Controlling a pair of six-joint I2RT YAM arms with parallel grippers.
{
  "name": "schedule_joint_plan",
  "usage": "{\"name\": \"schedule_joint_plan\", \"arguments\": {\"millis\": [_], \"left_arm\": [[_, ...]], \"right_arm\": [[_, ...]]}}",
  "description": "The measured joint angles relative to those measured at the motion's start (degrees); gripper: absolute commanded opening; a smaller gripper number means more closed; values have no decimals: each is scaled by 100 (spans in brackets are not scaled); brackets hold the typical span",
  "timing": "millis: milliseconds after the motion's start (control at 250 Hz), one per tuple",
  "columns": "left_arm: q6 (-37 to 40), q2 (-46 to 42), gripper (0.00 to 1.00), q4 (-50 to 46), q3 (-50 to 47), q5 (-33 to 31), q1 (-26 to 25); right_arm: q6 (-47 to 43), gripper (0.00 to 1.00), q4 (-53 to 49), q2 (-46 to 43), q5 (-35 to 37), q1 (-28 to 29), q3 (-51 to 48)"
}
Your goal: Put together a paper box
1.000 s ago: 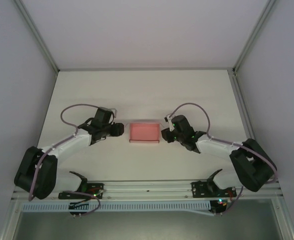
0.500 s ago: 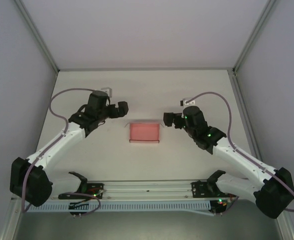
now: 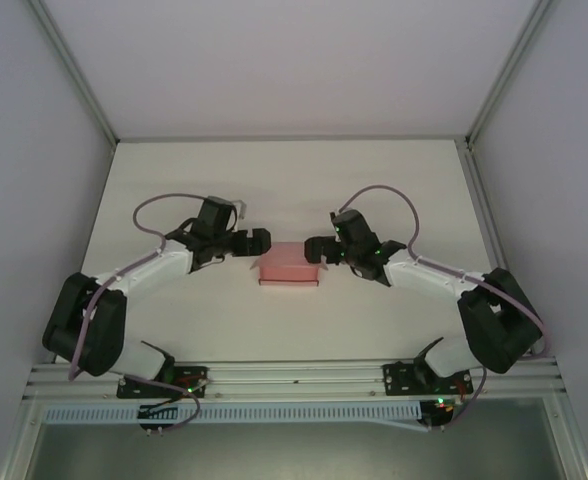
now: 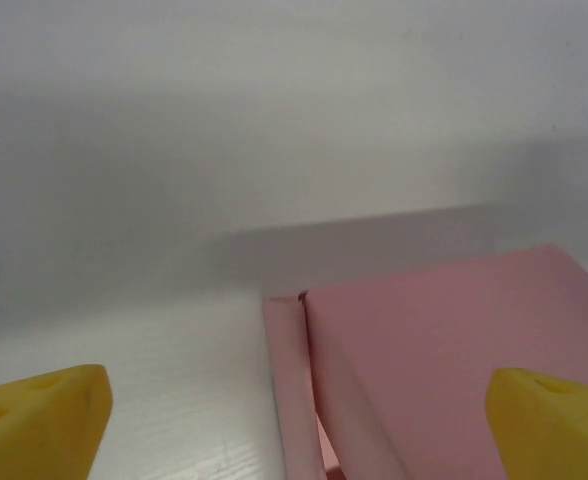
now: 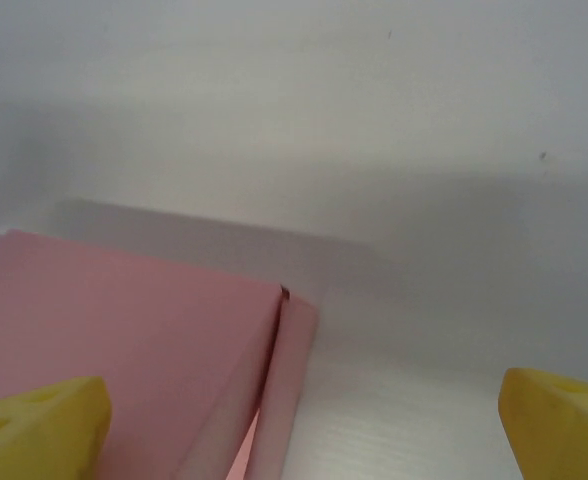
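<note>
From up here the paper box (image 3: pixel 289 263) looks mostly built. It lies in the middle of the worktop (image 3: pixel 174 180) as an open pink box with its lid slanting part-way over and no loose sheet spread around it. What I judge is left is to close its lid. Through the left wrist camera, the end flap (image 4: pixel 289 385) stands a little off the box body (image 4: pixel 454 340), with a dark slit between them. Through the right wrist camera, the flap at the other end (image 5: pixel 286 370) gapes away from the pink top (image 5: pixel 124 320) in the same way. So I'd say the lid needs folding down and tucking home before I call it finished.

The left jaws sit at the box's left end and the right jaws at its right end, both just above it. Both stand wide open and hold nothing. On each side, one yellow fingertip (image 4: pixel 39 420) hangs over bare worktop beside the box, and the other (image 4: pixel 554 420) hangs over the pink top. It is the same on the right (image 5: pixel 34 425). I can't tell whether any tip touches the card.
</note>
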Motion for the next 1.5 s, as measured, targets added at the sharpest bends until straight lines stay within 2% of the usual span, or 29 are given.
{"name": "schedule_joint_plan", "arguments": {"millis": [140,272,403,511,687,890,1026,1262,1374,1497], "left_arm": [[-35,175,81,330,-249,321,-4],[-76,404,69,575,-350,566,-7],[-96,555,64,789,-411,761,-11],[-118,669,55,955,-442,872,-22],[-142,855,33,1246,-452,1099,-33],[-199,855,20,1694,-647,1198,-26],[-420,855,9,2452,-1051,1617,190],[-841,933,7,3534,-1644,2428,702],[-887,944,7,3687,-1725,2570,765],[-887,946,7,3751,-1751,2618,776]], "right_arm": [[192,100,398,0,-55,109,-546],[319,100,728,9,-13,197,-841],[374,100,892,20,129,256,-907],[422,100,938,20,251,293,-911],[501,100,968,-26,407,297,-918],[1091,100,1134,-782,675,297,-1281],[1530,100,1360,-1311,654,297,-1558],[2168,100,1478,-1252,-83,199,-1558],[2339,99,1547,-752,-623,96,-1438],[2503,93,1864,-74,-1309,20,-1233]]}}
